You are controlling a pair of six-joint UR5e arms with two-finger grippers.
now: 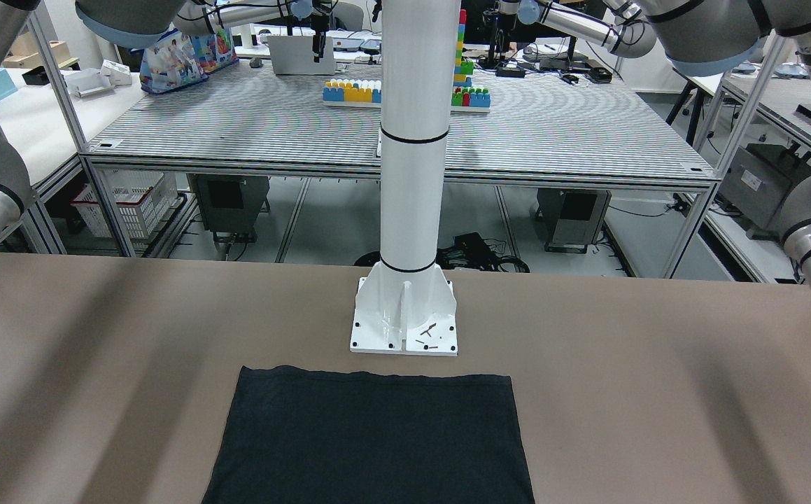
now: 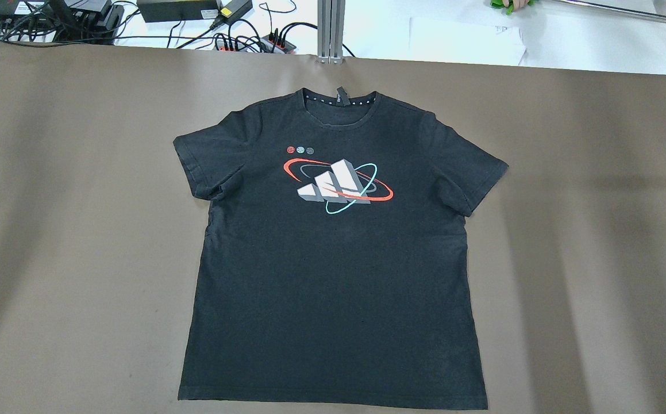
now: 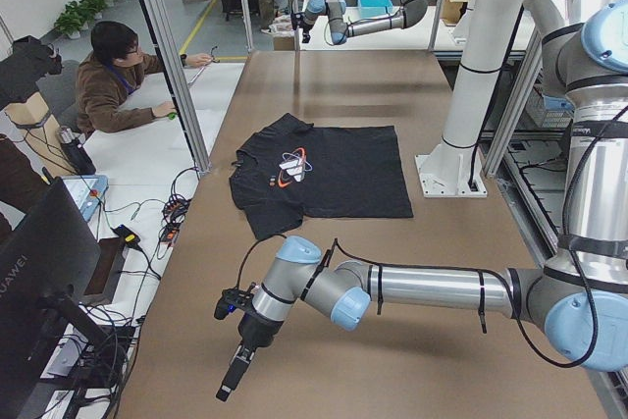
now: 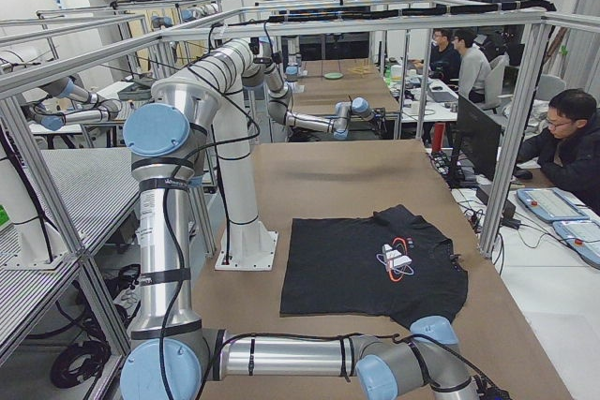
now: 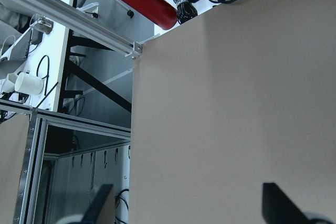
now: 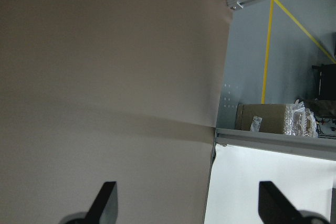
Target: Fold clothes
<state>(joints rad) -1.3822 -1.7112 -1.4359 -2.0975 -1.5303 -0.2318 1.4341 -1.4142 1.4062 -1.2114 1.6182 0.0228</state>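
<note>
The clothes are one black T-shirt (image 2: pixel 333 270) with a white, red and teal print on the chest. It lies flat and spread out in the middle of the brown table, collar toward the far edge. Its hem end shows in the front-facing view (image 1: pixel 370 434), and it shows in the left side view (image 3: pixel 339 183) and the right side view (image 4: pixel 361 264). My left gripper (image 5: pixel 189 208) is open and empty over bare table near the table's left end (image 3: pixel 235 380). My right gripper (image 6: pixel 189 203) is open and empty over bare table near the right end.
The white pillar base (image 1: pixel 405 322) stands just behind the shirt's hem. Aluminium frame posts (image 2: pixel 331 29) stand at the far table edge, with cables and power strips (image 2: pixel 252 40) beyond. People sit at desks beside the table (image 3: pixel 118 76).
</note>
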